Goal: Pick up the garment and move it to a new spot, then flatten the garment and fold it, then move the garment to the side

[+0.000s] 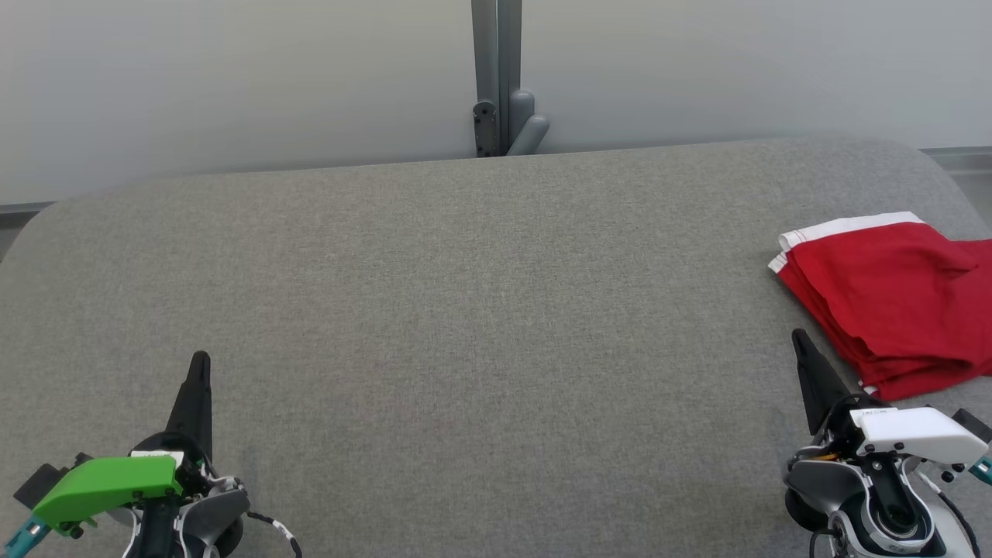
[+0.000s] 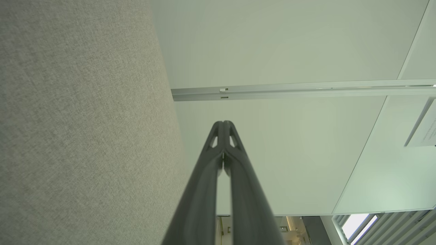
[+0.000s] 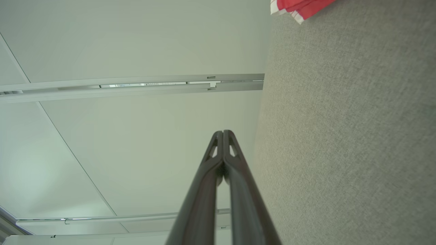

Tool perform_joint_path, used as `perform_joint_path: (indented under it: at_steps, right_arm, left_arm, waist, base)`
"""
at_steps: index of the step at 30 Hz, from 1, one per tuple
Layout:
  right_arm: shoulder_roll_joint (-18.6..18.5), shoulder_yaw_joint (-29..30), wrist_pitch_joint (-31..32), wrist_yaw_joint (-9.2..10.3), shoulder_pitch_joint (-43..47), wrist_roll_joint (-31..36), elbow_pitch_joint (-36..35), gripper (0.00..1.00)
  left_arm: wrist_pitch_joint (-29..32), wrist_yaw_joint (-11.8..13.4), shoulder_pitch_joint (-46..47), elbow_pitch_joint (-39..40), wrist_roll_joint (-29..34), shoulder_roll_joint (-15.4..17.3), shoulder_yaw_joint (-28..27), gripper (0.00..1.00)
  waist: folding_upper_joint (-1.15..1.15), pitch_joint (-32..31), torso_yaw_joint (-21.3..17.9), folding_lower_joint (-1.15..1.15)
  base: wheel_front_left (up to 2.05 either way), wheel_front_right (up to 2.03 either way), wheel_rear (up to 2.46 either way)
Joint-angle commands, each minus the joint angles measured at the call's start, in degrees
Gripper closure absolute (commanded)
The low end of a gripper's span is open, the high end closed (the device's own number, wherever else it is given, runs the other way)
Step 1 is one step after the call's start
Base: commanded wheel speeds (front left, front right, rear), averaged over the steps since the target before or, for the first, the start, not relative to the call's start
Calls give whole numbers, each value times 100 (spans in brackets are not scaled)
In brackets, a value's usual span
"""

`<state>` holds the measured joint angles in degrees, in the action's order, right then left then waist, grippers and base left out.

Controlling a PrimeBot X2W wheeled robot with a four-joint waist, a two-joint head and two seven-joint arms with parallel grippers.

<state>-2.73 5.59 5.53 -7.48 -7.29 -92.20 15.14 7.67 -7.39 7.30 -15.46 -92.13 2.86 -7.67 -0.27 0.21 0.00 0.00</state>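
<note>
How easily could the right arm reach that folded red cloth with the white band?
Probably yes, easily: the right gripper rests shut close beside the folded red garment with white band on the grey fabric table, with nothing between them. It must open first.

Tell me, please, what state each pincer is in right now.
Left pincer: closed, holding nothing.
Right pincer: closed, holding nothing; the red garment lies apart from it.
</note>
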Motion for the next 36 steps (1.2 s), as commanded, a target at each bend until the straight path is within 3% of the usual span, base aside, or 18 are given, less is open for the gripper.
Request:
perform_joint_path:
  at_steps: [1, 36]
  right_arm:
    - [-28, -3, 16, -2, -31, -41, 5, 100]
    - [-29, -2, 16, -2, -31, -41, 5, 100]
  left_arm:
    - [13, -18, 77, 2, 11, 4, -32, 100]
    - [15, -19, 76, 3, 13, 4, -34, 100]
  waist:
    - [27, 0, 0, 0]
    - [27, 0, 0, 0]
  base:
    - [0, 0, 0]
    - [0, 0, 0]
